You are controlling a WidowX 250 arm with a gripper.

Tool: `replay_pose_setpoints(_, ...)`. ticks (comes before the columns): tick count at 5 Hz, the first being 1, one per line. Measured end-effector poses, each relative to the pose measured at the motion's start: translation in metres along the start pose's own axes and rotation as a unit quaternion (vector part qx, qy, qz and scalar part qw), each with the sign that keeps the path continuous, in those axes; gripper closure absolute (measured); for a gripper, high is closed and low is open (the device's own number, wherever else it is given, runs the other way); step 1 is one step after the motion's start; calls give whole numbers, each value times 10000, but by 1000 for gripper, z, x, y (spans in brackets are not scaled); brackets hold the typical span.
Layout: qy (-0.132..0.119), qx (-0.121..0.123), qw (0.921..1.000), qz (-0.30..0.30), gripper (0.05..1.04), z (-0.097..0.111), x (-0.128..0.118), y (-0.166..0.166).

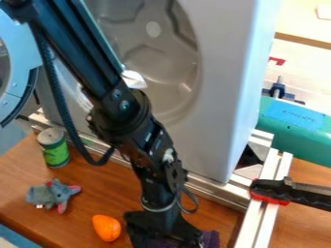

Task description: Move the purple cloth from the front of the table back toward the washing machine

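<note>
A purple, soft-looking thing (210,238) is on the brown wooden worktop (213,217), down at the bottom edge of what I can see. The black gripper (165,236) is right over it and covers a lot of it, so I can't tell if the gripper is wide apart, closed up or squeezing the purple thing. The black arm (123,104) comes from the top left and slants down to it — bent near the end, maybe so the gripper can point down at the worktop. Just beside the gripper, on the left, is a smooth orange thing (107,228). Further left, a little grey toy animal (53,194) with pink bits is lying down. Behind the toy, a green can (53,147) stands upright, close to the metal bars, and it looks like it stands well by itself on its flat end. A big pale machine (217,101) with a round hollow front stands behind the bars (263,213). On the right, a black and red clamp (278,191) sits across the bars — I think it's there to stop them sliding. Behind that, next to the machine, is a green box (294,127) with a blue strip on it.
</note>
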State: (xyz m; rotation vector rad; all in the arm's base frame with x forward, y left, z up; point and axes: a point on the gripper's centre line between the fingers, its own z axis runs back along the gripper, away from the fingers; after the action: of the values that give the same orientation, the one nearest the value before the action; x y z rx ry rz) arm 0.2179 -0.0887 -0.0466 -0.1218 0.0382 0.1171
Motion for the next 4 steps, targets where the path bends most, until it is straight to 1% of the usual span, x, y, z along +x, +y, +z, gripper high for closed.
replay_pose_setpoints(1,281,-89,9996,51,80,-12,-8,-3)
replay_pose_setpoints(2,511,-22,9986,117,80,-22,-11,-2)
replay_pose_setpoints(3,549,-2,9984,111,80,-25,-7,-3)
replay_pose_setpoints(4,635,70,9980,30,81,-28,-4,-3)
